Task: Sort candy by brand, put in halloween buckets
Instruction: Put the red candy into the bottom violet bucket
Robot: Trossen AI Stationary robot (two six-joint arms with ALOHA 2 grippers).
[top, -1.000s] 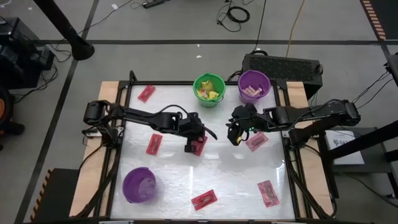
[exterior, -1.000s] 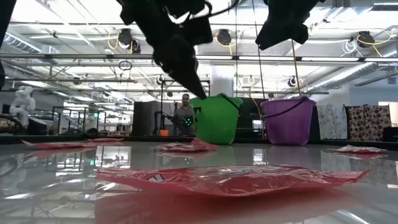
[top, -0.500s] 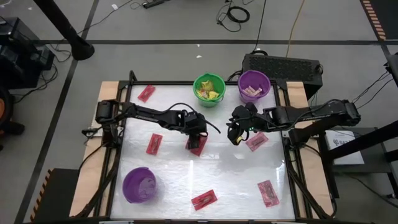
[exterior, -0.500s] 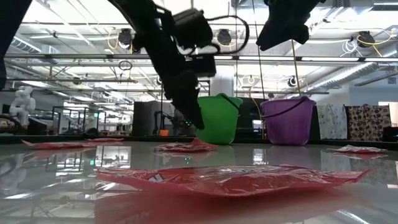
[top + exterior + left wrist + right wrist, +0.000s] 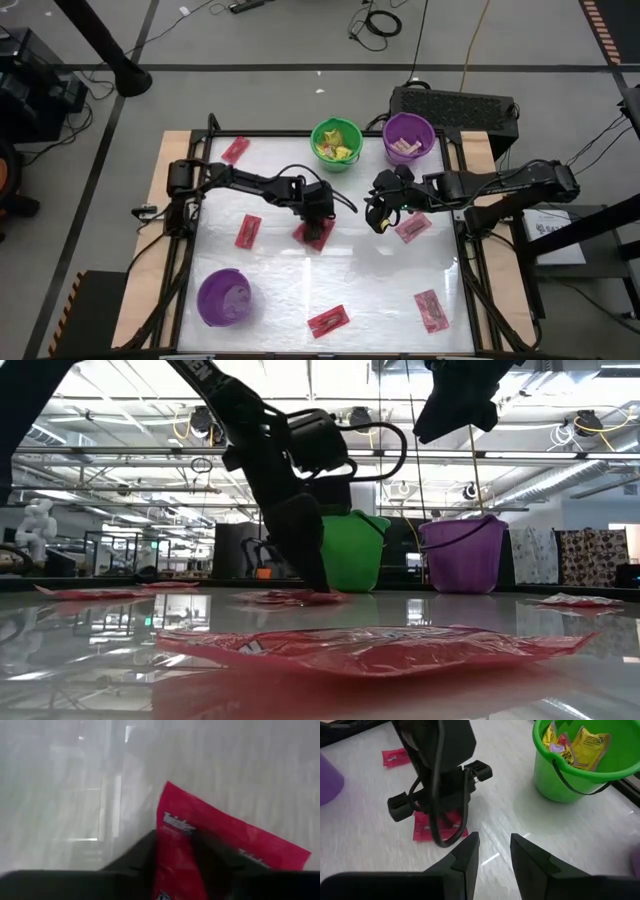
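Candy packets, flat and red, lie spread over the shiny white worktop [image 5: 380,280]. Near the middle of the high view, the left gripper [image 5: 315,234] is pressed down on one red packet [image 5: 318,233], with one finger at its edge and the other on top of it. In the left wrist view part of the packet [image 5: 200,855] sits between the two dark fingers [image 5: 135,862], so the gripper is closing on it. The right gripper [image 5: 376,218] hangs a little to the right of it, above the worktop, holding nothing, its fingers [image 5: 465,855] a small way apart. Just right of that lies a pink packet [image 5: 412,227]. At the top middle of the high view stands the green bucket [image 5: 336,144] with yellow packets inside, and the purple bucket [image 5: 408,138] beside it holds tan pieces. Another purple bucket [image 5: 224,297] stands at the lower left. More red packets lie at the upper left [image 5: 235,150], the left [image 5: 247,231], the bottom middle [image 5: 328,321] and the lower right [image 5: 431,309].
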